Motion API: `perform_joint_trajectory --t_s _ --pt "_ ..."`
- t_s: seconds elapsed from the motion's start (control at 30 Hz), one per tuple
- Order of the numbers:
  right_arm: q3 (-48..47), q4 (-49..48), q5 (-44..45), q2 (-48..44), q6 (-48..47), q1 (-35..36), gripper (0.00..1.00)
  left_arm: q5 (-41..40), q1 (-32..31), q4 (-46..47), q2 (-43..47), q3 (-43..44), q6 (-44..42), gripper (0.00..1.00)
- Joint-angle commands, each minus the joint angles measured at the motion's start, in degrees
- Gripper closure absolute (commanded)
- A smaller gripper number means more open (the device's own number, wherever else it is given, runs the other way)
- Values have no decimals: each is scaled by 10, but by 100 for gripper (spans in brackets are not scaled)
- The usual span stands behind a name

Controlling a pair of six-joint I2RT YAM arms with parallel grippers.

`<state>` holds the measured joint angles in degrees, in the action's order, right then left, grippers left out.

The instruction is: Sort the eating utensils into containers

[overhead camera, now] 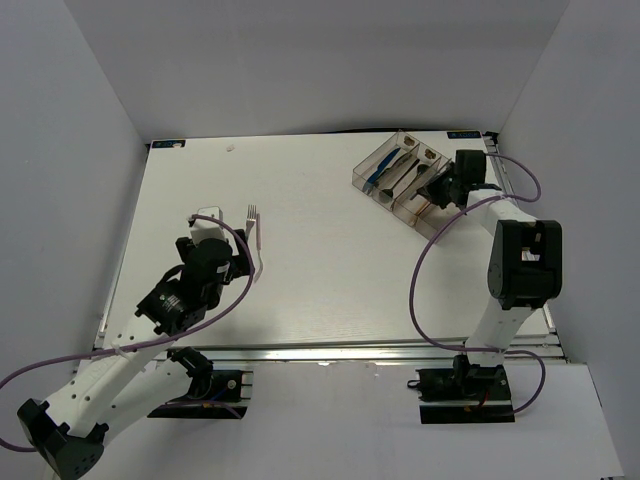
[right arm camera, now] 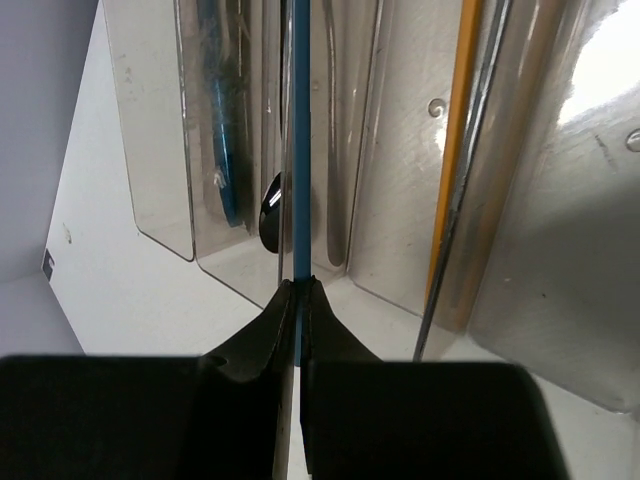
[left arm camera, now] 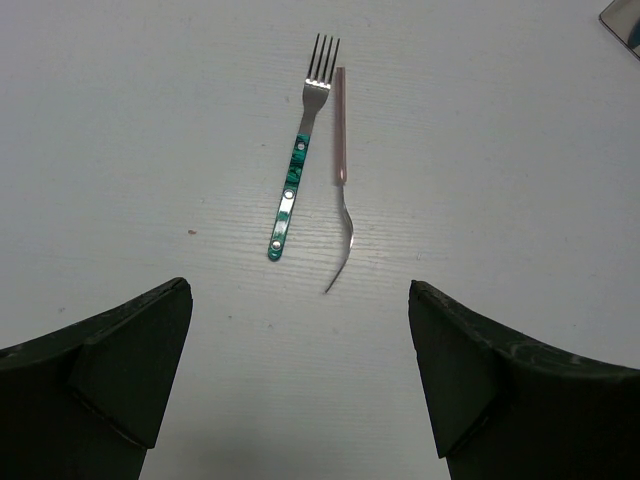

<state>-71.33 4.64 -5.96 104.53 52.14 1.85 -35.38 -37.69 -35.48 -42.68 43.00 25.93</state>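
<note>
Closely, right pincer (right arm camera: 299,300) pinching slim blue utensil (right arm camera: 301,150), glossy clear bins (right arm camera: 160,130)

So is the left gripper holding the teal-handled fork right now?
No, the left gripper is open and empty; the teal-handled fork lies on the table ahead of it.

Top camera overlooks the whole table (overhead camera: 320,260); left wrist nears the fork (left arm camera: 297,160); right wrist crowds the bins (right arm camera: 400,180).

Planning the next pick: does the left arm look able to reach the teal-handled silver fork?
Probably yes: the open left claw faces the teal-handled silver fork, nothing between; a pink-handled utensil lies close beside it.
</note>
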Motion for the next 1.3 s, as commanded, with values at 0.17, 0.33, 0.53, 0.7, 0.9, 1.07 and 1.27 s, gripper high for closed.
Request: perform_joint_trajectory --t_s 0.17,0.33,0.53,0.7,0.9,1.07,1.27 --pt "15 -6 -7 2 -9 -9 85 1 -1 8 -1 2 -3 2" --pt "2 -4 -27 8 -19 -10 72 0 -1 8 0 2 -2 2" --pt "-17 14 -27 -6 -29 -10 66 0 -1 7 -7 2 -2 2" --pt "-8 35 -2 -91 -84 12 65 -11 -1 3 -12 2 3 2" --pt "81 66 74 -279 -234 121 11 -23 -1 -3 -36 11 11 2" --pt "221 67 23 -407 -244 154 11 -78 3 -23 -90 23 30 2" --pt "284 95 -83 -455 -259 170 11 89 111 25 -233 57 10 2"
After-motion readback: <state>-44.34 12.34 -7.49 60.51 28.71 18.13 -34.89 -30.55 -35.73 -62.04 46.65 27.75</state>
